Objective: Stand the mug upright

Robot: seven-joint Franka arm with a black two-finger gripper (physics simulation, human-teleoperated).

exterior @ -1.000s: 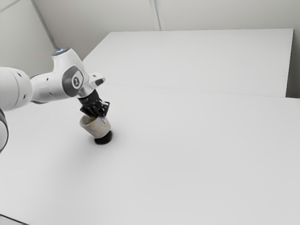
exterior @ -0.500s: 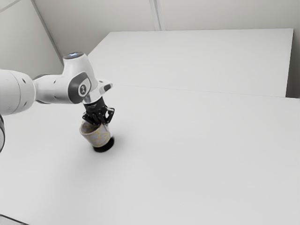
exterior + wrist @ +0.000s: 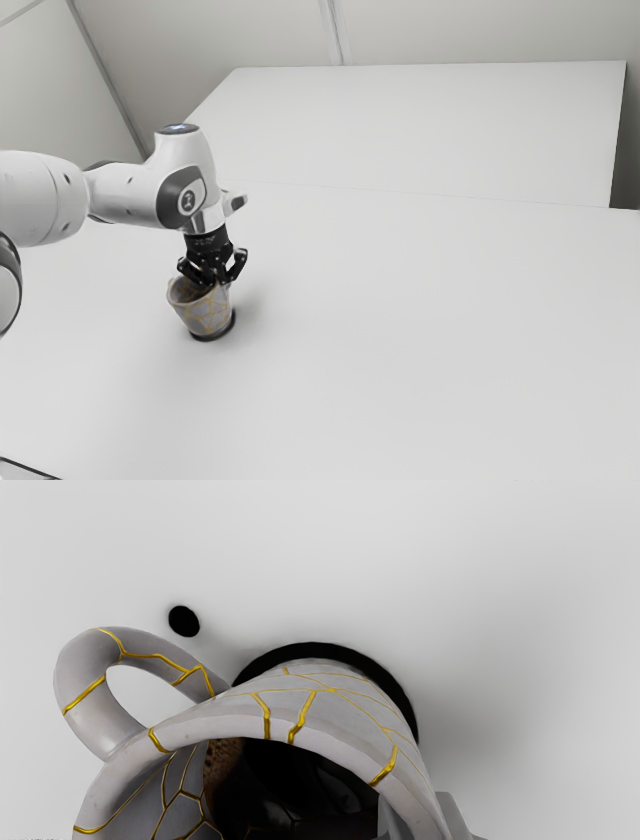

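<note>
Low over the exterior view's left part, my gripper is at the rim of the grey mug with gold lines. The mug stands mouth up with a slight lean toward the exterior view's left, and a dark shadow lies around its base. In the wrist view my gripper pinches the wall of the mug, one finger inside the mouth and the other outside. The handle sticks out beside the rim. Part of the base is hidden by the body.
A broad white table surrounds the mug. Close to the handle, a small black spot appears on the tabletop. A paler raised surface stands at the back, and a dark-edged corner is at the lower left.
My hand has moved down and turned more vertical, carrying the mug lower. The mug leans less than before, and the dark patch under its base has shrunk.
</note>
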